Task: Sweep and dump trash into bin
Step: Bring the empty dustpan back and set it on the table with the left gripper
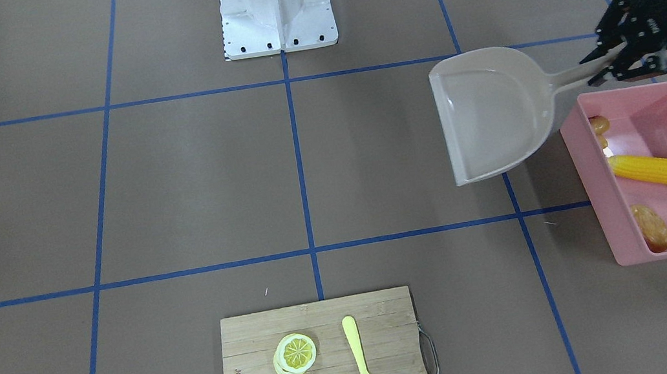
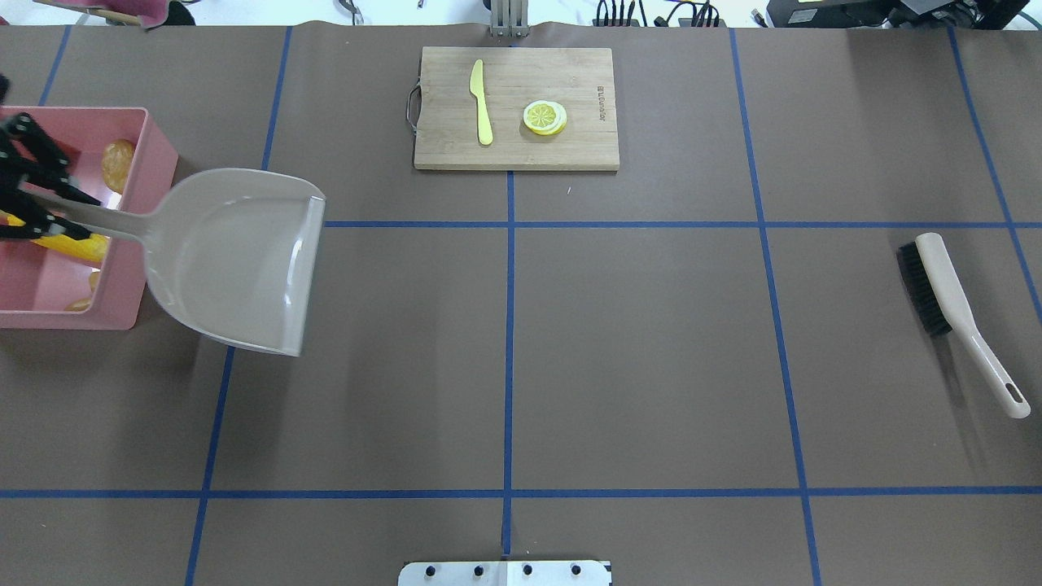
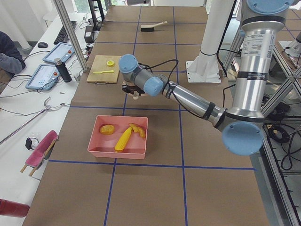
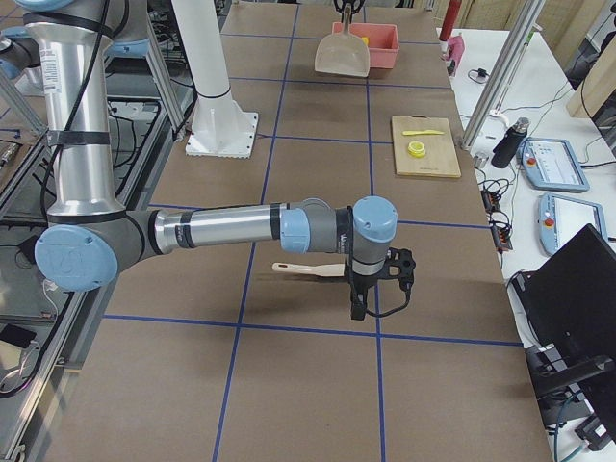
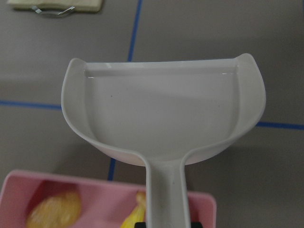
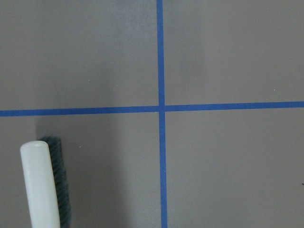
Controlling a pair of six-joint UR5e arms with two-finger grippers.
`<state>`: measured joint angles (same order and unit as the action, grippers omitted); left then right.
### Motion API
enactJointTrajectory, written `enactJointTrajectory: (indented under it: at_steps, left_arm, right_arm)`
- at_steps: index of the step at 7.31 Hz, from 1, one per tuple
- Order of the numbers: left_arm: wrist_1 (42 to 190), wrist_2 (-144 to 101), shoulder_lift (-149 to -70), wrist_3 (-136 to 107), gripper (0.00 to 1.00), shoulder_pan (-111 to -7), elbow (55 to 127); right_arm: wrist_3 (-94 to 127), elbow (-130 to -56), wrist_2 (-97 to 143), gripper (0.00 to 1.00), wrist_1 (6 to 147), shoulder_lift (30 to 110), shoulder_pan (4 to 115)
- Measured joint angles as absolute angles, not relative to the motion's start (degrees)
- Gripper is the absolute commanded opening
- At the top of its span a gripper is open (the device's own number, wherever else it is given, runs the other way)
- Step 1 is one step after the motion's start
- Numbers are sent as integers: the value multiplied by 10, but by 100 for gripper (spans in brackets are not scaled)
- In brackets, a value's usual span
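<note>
left gripper (image 1: 601,69) pinches the light-looking, stiff dustpan (image 1: 493,112) by its handle end, pink bin (image 1: 598,189) at its 4 o'clock; the right gripper (image 4: 357,308) is open and empty.

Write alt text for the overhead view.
The left gripper holds an empty beige dustpan by its handle beside a pink bin containing a corn cob and potato. A brush lies at right; a cutting board with lemon slice and knife sits at the far edge.

Overhead and front cameras face each other, sharing the cutting board (image 1: 253,355).
</note>
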<state>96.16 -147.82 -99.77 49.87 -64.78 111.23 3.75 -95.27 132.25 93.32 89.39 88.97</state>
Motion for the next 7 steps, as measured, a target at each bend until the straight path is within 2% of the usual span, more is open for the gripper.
enactJointTrajectory:
  at_steps: [3, 7]
  left_arm:
    - [959, -1436, -1082, 413, 0, -506, 1093]
    - [992, -1397, -1110, 338, 0, -455, 1064]
  right_arm:
    - [30, -925, 1305, 100, 851, 922, 899]
    - [71, -893, 1287, 100, 774, 930, 903]
